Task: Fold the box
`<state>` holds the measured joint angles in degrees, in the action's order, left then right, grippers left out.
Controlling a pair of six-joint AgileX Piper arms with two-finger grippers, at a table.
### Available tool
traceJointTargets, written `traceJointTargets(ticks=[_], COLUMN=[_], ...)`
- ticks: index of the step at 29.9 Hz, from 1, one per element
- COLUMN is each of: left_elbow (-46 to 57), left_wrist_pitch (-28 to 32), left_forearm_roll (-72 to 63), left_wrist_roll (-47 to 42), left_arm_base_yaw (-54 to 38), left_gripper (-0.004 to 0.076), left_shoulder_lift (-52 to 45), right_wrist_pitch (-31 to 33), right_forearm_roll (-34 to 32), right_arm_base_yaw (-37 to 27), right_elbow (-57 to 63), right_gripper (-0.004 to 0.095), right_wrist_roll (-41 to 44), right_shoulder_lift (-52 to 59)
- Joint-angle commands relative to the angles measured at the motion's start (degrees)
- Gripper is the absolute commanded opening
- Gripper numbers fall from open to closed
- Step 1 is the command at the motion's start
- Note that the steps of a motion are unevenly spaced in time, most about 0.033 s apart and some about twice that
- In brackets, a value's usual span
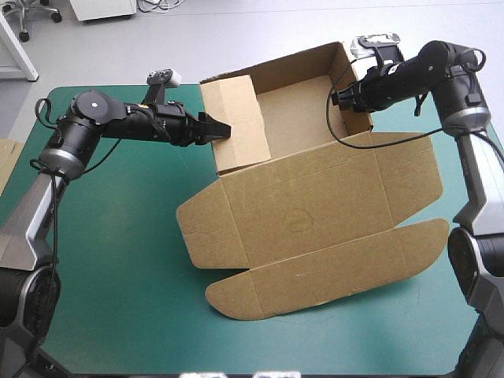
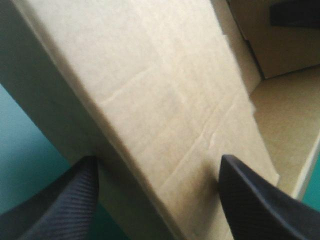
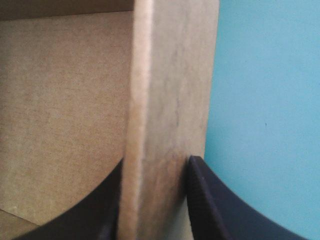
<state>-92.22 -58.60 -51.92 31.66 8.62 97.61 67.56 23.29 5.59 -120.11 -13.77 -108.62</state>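
Nearest the viewer, the lid [image 1: 331, 268] of the brown box [image 1: 315, 197] slopes out above the teal-green cover [image 1: 118, 260]. An oval mark [image 1: 303, 223] is pressed into it, too faint to read. Beyond the lid, the box's open tray [image 1: 295, 110] stands mid-table, walls raised. Left gripper [image 1: 224, 128] straddles the tray's left wall, black fingers parted. Right gripper [image 3: 155, 162] pinches the right wall, fingers clamped on the board.

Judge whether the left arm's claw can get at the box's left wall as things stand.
Probably yes: the left claw is open astride the left wall of the brown box, one finger on each side, with the wall's folded-in flap in between.
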Motion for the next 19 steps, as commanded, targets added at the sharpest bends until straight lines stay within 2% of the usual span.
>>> traceJointTargets(ticks=[1,6,9,19], left_elbow=[-2.9,-5.0,-6.2,-6.4], left_wrist_pitch=[2.4,3.2,3.2,2.9], left_forearm_roll=[3.2,11.6,15.7,22.9], left_wrist_roll=[-3.9,-8.2,-10.3,-13.9], left_arm_base_yaw=[1.8,3.5,3.7,5.0], left_gripper=[0.0493,0.0491,0.0461,0.0451], left_shoulder_lift=[-2.8,-2.8,-2.7,-0.8], right_wrist_pitch=[-3.0,-3.3,-3.3,-3.3], right_forearm_roll=[5.6,5.6,5.8,4.2], right_arm_base_yaw=[0.4,0.4,0.4,1.0], right_elbow=[-1.9,-1.9,-1.7,1.6], right_gripper=[-0.0013,-0.0013,-0.0013,-0.0013], right_wrist_roll=[2.1,4.3,6.0,9.2], right_shoulder_lift=[3.5,3.5,3.5,2.8])
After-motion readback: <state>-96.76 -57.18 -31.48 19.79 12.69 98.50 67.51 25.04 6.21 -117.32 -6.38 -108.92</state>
